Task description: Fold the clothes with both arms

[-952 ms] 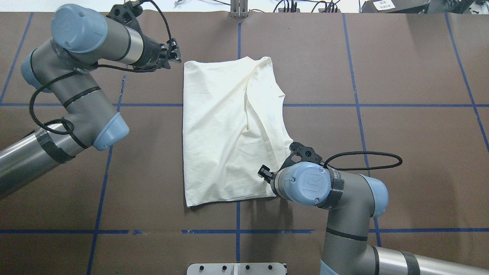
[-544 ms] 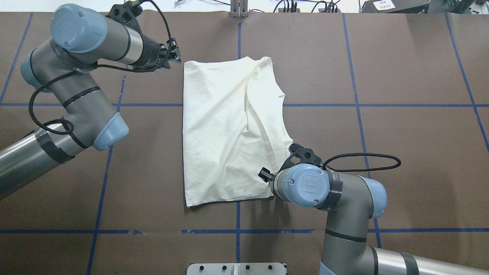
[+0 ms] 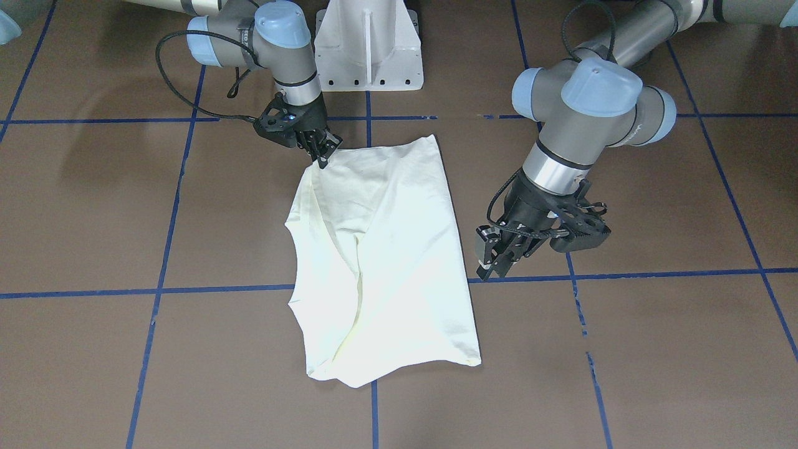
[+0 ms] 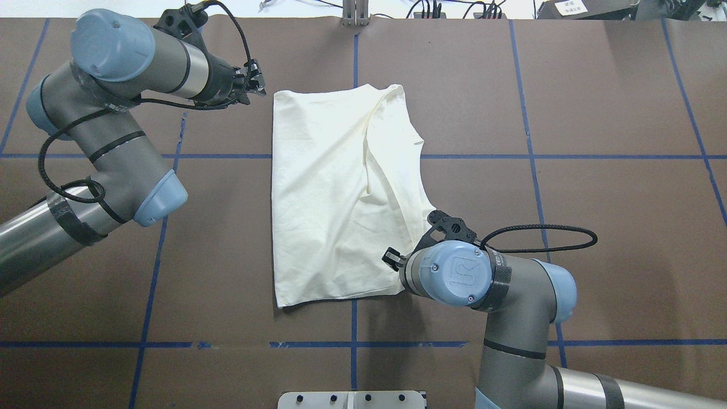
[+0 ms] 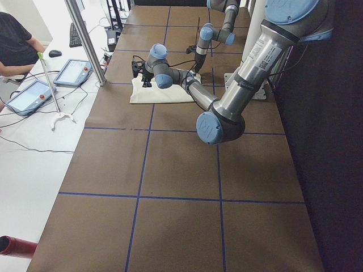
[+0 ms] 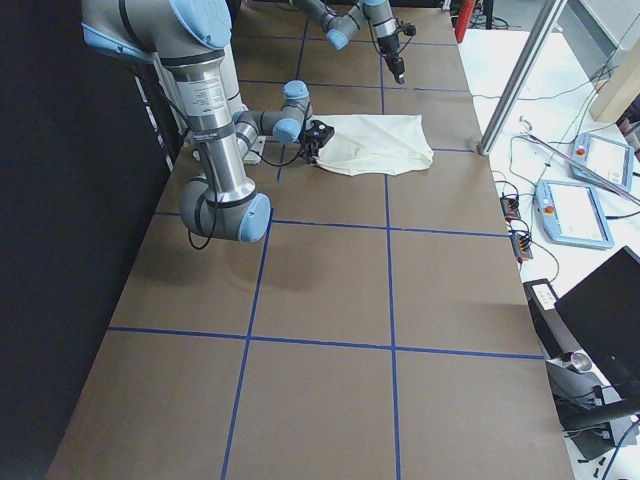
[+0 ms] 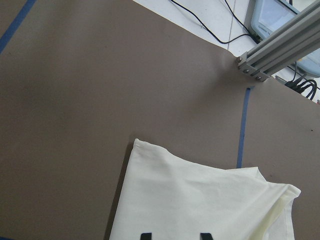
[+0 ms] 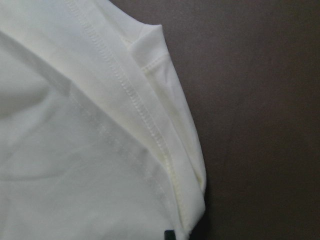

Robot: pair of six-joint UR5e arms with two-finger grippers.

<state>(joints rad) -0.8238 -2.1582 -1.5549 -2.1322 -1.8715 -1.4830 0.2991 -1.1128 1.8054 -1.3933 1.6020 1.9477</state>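
cream shirt [image 4: 329, 199] lies plain side up in the centre of the overhead frame, on the brown table [image 4: 568, 227], already narrowed to a rough oblong with a loose flap along its right edge. right gripper [image 3: 325, 156] sits at the corner at top centre of the front view, fingers at the hem, but clamped or loose i cannot tell (the wrist view gives one black tip and cloth). left gripper [image 3: 492, 268] hangs off the cloth, by its upper left corner in the overhead frame, fingers spread, holding nothing. looks like set-up for the next fold: left needs its own corner before both lift together. no container in any shot.
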